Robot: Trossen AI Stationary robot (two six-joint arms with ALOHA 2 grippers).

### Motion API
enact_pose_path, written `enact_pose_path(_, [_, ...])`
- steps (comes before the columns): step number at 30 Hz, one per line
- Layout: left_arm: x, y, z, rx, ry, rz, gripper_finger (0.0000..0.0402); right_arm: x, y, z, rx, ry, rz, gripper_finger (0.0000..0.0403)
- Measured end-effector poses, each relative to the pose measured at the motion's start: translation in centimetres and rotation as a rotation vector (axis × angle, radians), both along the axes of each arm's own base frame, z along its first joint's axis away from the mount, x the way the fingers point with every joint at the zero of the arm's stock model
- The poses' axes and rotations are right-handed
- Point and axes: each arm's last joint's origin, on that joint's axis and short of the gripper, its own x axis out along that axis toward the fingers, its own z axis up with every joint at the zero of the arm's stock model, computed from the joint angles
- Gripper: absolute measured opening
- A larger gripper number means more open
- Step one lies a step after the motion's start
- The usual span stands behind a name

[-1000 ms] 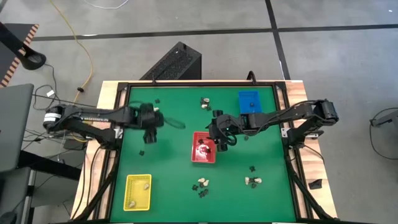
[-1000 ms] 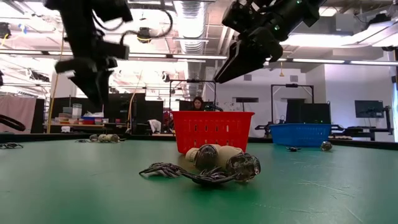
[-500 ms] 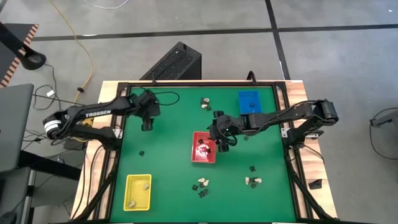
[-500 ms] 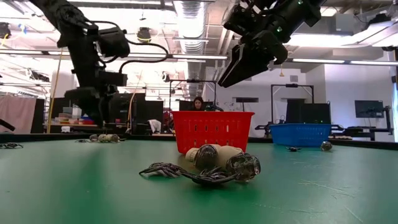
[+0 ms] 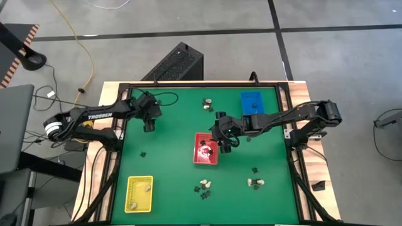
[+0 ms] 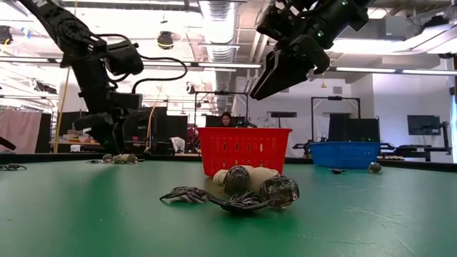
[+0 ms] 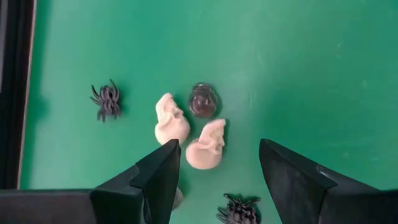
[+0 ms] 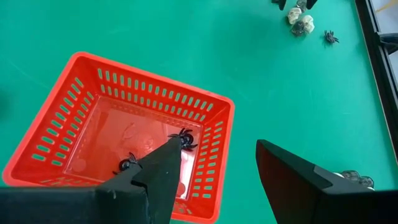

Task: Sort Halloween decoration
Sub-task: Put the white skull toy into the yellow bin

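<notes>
While the right gripper (image 8: 211, 180) hangs spread and empty over the red basket (image 8: 205, 106), where two black spiders (image 8: 183, 138) lie, the left gripper (image 7: 214, 180) hovers parted above two cream skulls (image 7: 171, 121); a third spider (image 7: 239, 211) is cut off at the frame edge.

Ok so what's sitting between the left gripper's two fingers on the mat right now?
In the left wrist view, the open left gripper frames a cream skull. A second skull and a dark round piece lie just beyond it on the green mat.
</notes>
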Motion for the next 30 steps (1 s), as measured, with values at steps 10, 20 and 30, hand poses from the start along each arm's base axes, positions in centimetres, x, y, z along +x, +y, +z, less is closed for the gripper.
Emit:
enact_pose_path(10, [0.8, 0.7, -1.9, -0.029, 0.086, 0.011, 0.0210, 0.0, 0.0, 0.0, 0.000, 0.001, 0.000, 0.0240])
enact_pose_path(20, [1.5, 1.3, -2.1, -0.058, 0.136, 0.029, 0.0210, 0.0, 0.0, 0.0, 0.000, 0.001, 0.001, 0.0240])
enact_pose_path(30, [1.5, 1.2, -1.6, -0.128, 0.162, 0.055, 0.0210, 0.0, 0.0, 0.0, 0.001, 0.001, 0.000, 0.0240])
